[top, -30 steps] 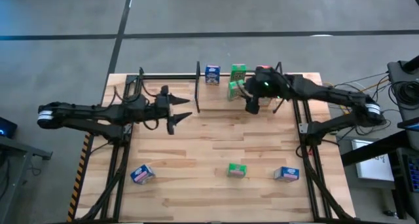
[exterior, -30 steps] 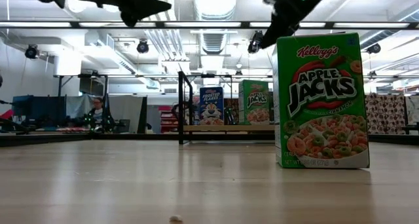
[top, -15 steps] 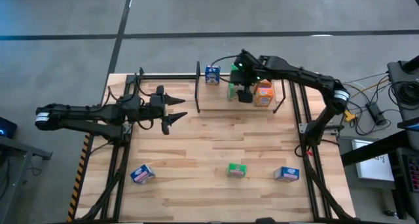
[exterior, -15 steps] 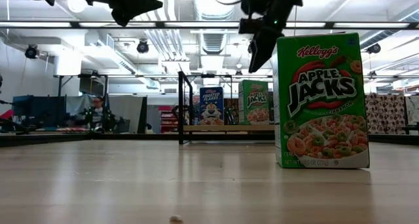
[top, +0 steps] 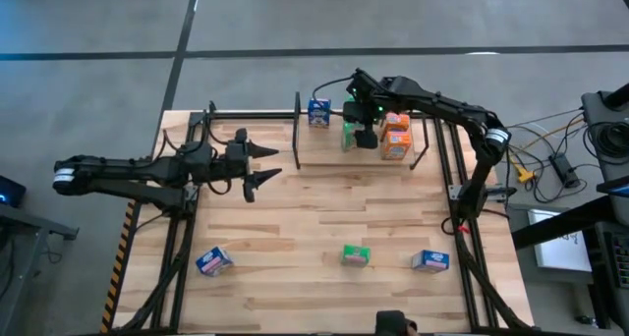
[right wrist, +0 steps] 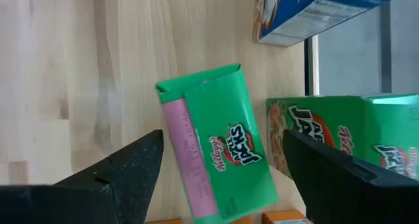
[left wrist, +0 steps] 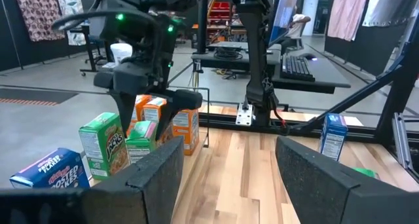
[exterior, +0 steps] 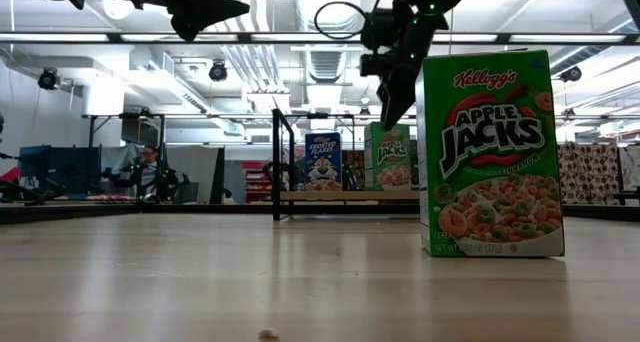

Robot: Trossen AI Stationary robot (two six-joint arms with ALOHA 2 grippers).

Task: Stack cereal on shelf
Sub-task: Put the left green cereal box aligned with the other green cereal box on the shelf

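1. Light is bright and even, coming from ceiling strip lights [exterior: 325, 2] that glare white in the low view.
2. From above, the worktop [top: 314, 218] is evenly lit, and the arms cast only faint, soft shadows on it.
3. In the low view the near Apple Jacks box [exterior: 490, 152] is sharp; the room behind is softer.
4. In both wrist views the dark fingers [left wrist: 157, 175] [right wrist: 118, 178] in the foreground have clear edges.
5. The green box [right wrist: 219, 152] under the right wrist camera is sharp, its print readable.
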